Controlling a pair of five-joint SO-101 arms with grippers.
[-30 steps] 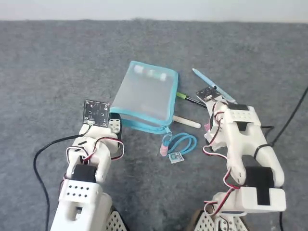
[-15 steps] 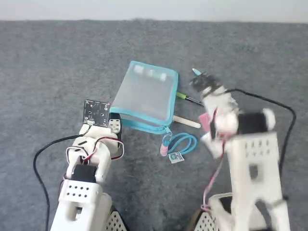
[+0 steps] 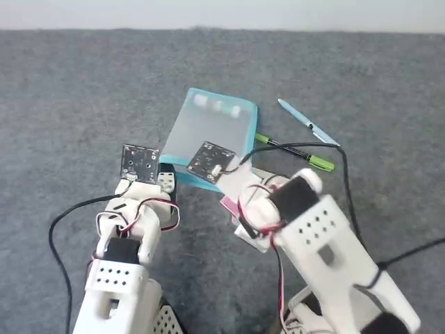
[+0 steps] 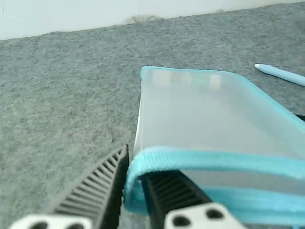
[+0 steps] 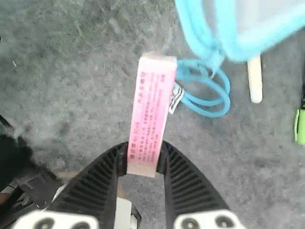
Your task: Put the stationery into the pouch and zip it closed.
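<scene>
The translucent pouch (image 3: 212,136) with blue trim lies on the grey carpet, and its blue zipper strap (image 5: 205,90) is looped beside the mouth. My left gripper (image 4: 132,157) is shut on the pouch's blue edge (image 4: 143,164) at its near left corner (image 3: 167,174). In front of the pouch mouth, my right gripper (image 5: 144,148) is shut on a pink eraser (image 5: 147,114), held well above the carpet (image 3: 231,202). A green and black pen (image 3: 295,154) and a light blue pen (image 3: 309,124) lie to the right of the pouch. A white stick (image 5: 255,78) lies next to the strap.
Grey carpet (image 3: 83,83) covers the whole table, with open room to the left and behind the pouch. A black cable (image 3: 59,229) trails by the left arm and another (image 3: 348,188) runs along the right arm.
The right arm has swung left from beside the pens to the front of the pouch mouth, carrying the pink eraser. The green pen is uncovered. The left arm has not moved.
</scene>
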